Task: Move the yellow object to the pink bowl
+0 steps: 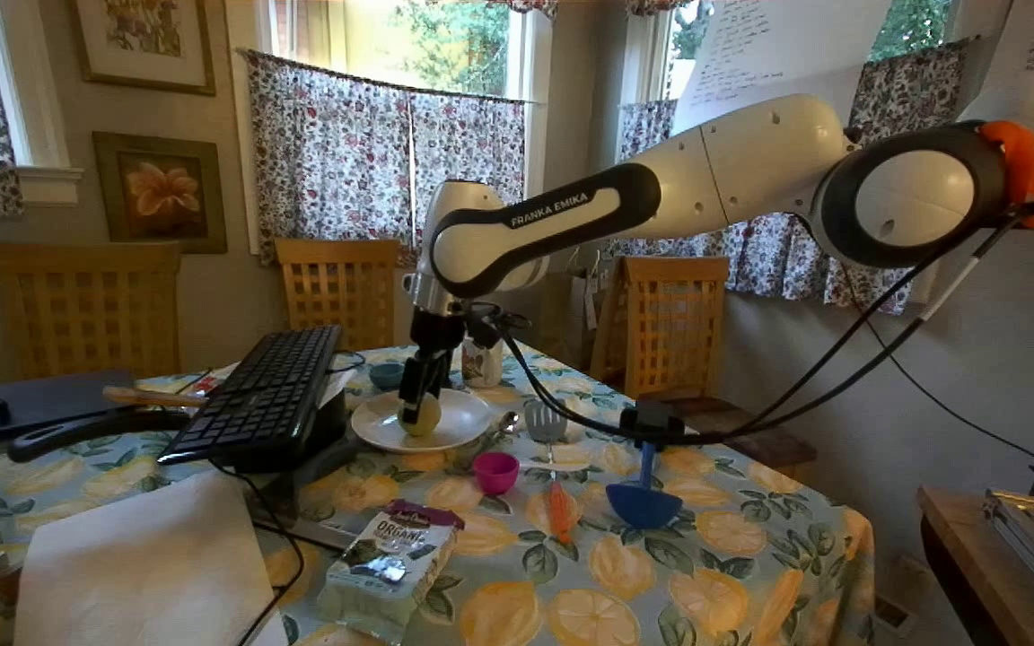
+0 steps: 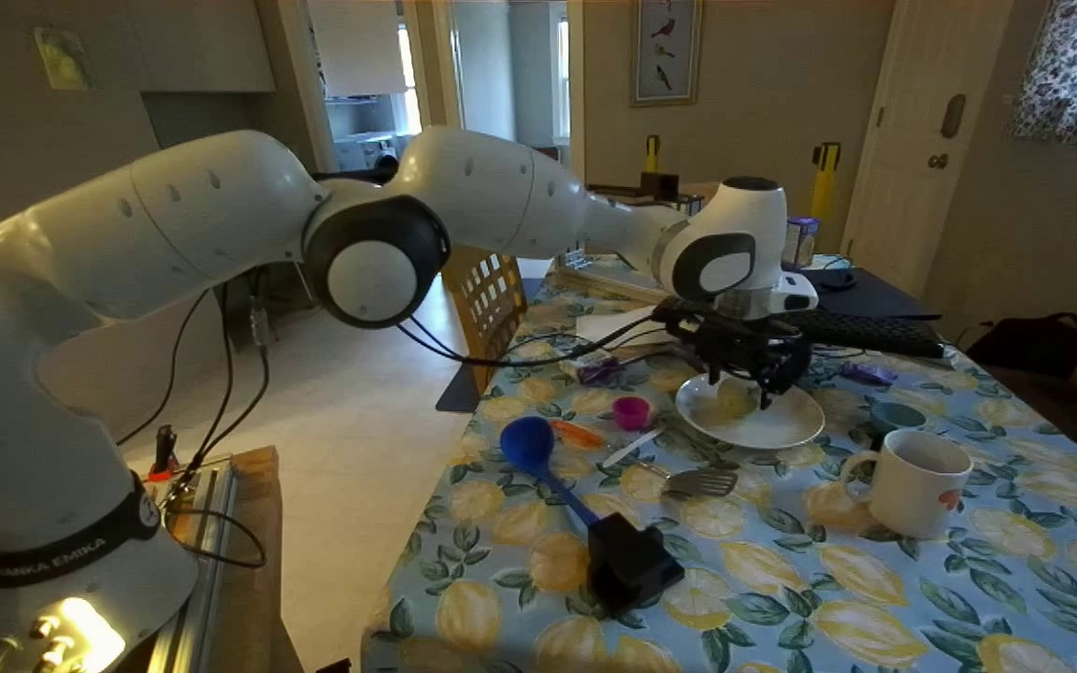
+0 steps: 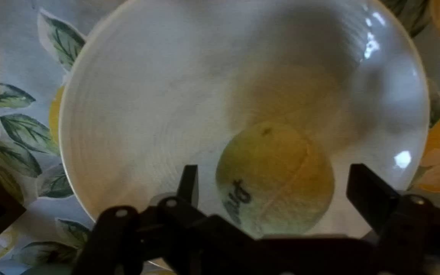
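The yellow object is a pale-yellow ball (image 1: 424, 418) with dark lettering and a seam. It rests on the white plate (image 1: 470, 414) and shows also in an exterior view (image 2: 733, 402) and in the wrist view (image 3: 275, 183). My gripper (image 1: 416, 402) points down over the plate. In the wrist view the gripper (image 3: 273, 172) is open, one finger on each side of the ball, with a visible gap on both sides. The pink bowl (image 1: 495, 474) stands on the tablecloth just off the plate; it also shows in an exterior view (image 2: 631, 412). The bowl is out of the wrist view.
A black keyboard (image 1: 257, 395) stands raised beside the plate. A white mug (image 2: 922, 481), a teal bowl (image 2: 896, 416) and a slotted spatula (image 2: 702, 481) lie around it. Near the pink bowl are a blue ladle (image 1: 644, 504), an orange utensil (image 1: 560, 511) and a snack packet (image 1: 396, 565).
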Tool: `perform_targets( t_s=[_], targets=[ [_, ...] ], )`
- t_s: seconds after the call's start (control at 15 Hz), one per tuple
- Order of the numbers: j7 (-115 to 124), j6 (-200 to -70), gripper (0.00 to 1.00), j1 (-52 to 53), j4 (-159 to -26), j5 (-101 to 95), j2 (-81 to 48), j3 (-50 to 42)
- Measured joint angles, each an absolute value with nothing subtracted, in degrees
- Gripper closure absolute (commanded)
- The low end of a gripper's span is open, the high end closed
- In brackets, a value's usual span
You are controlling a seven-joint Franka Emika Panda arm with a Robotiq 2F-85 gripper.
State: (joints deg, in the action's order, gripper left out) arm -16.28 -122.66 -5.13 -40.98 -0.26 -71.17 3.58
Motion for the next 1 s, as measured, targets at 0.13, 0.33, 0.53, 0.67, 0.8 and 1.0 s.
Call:
perform_targets(
  t_s=[0.13, 0.33, 0.53, 0.67, 0.8, 1.0],
  targets=[
    [-15.6, -122.6, 0.32, -4.8, -39.8, -0.3, -72.1, 2.6],
    [-15.3, -122.0, 0.54, -4.4, -38.1, -0.3, -73.3, 1.9],
    [-15.3, -121.3, 0.56, -4.3, -37.2, -0.3, -73.6, 1.8],
    [-15.3, -120.5, 0.56, -4.2, -37.1, -0.3, -73.6, 1.9],
    [-15.7, -119.4, 0.56, -4.1, -37.0, -0.3, -73.4, 2.5],
    [-16.6, -119.2, 0.56, -2.9, -37.1, -0.3, -72.8, 3.5]
  ],
)
